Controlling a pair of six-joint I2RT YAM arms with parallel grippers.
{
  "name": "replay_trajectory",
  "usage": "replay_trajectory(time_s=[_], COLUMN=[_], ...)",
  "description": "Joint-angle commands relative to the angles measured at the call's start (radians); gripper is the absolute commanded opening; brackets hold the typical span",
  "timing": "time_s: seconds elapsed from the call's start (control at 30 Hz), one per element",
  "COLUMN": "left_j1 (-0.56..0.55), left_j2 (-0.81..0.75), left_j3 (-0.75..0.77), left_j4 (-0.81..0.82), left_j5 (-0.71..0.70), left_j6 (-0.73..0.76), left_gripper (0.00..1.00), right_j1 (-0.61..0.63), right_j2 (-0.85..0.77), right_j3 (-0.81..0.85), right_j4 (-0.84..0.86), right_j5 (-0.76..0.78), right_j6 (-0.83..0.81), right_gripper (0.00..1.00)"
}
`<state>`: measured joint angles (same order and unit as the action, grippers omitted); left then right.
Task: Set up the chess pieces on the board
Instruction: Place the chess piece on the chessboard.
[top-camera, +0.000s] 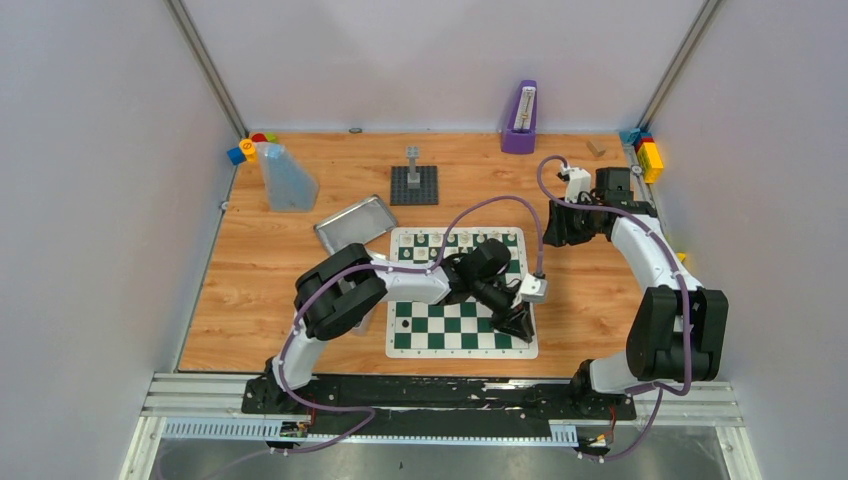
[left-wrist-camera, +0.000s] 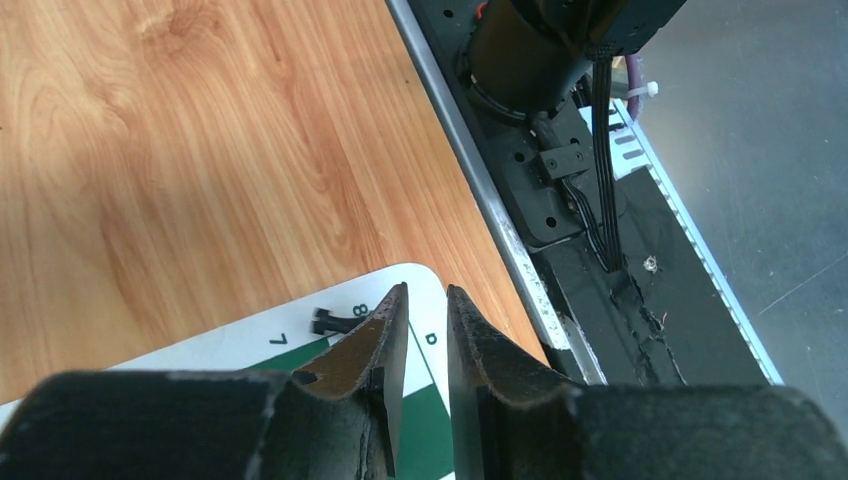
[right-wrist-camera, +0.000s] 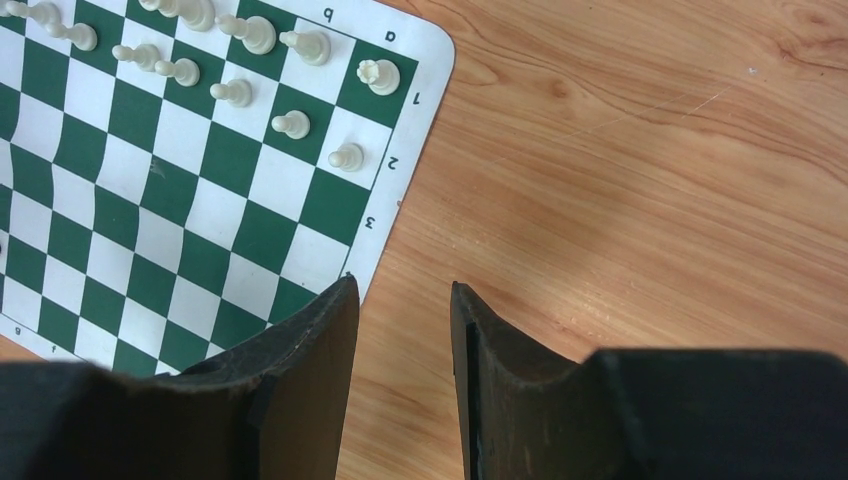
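Board (top-camera: 432, 338) lies flat mid-table (top-camera: 260, 290), ahead of both arm bases. Along its far edge, the cream pieces (right-wrist-camera: 292, 124) stand upright in two rows on ranks 1 and 2, and the corner one sits on the square by the "1" mark. One black piece (left-wrist-camera: 335, 320) appears to lie on its side on the white border by the "8", at the near right corner, just beside the left gripper (left-wrist-camera: 427, 292). The left arm stretches across the board; its jaws stand a narrow slit apart, with nothing seen between them. The right gripper (right-wrist-camera: 404, 286) hangs over bare wood just off the board's right edge near the far corner, jaws partly open and empty. A tin (top-camera: 352, 225) sits just beside the far left corner.
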<state>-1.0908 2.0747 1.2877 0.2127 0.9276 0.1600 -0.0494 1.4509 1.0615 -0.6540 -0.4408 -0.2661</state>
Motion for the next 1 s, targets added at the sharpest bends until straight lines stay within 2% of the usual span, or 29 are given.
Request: replay_trajectory(time_s=[0.0, 0.2, 0.37, 0.57, 0.7, 0.97], left_j1=[-0.009, -0.010, -0.010, -0.007, -0.006, 0.017], left_j2=[0.033, 0.026, -0.018, -0.159, -0.278, -0.498], left_j3=[0.058, 0.034, 0.026, 0.031, 0.033, -0.059], left_j4=[0.032, -0.002, -0.041, -0.297, -0.498, -0.797], left_j5=[0.025, -0.002, -0.034, -0.159, -0.303, -0.496], left_j6=[0.001, 0.059, 0.108, 0.234, 0.323, 0.476], left_gripper=[0.29, 0.30, 0.35, 0.40, 0.45, 0.53], right_j1=[-0.003, -0.004, -0.004, -0.004, -0.001, 0.068], right_j2=[-0.037, -0.038, -0.038, -0.034, -0.057, -0.261], right_j3=[0.009, 0.009, 0.006, -0.003, 0.014, -0.131], right_j4=[0.014, 0.011, 0.010, -0.015, -0.120, -0.319], right_j5=[-0.032, -0.036, -0.042, -0.075, -0.140, -0.210], right_j6=[-0.004, -0.005, -0.004, -0.030, -0.074, -0.337], right_gripper=[0.40, 0.40, 0.40, 0.41, 0.45, 0.56])
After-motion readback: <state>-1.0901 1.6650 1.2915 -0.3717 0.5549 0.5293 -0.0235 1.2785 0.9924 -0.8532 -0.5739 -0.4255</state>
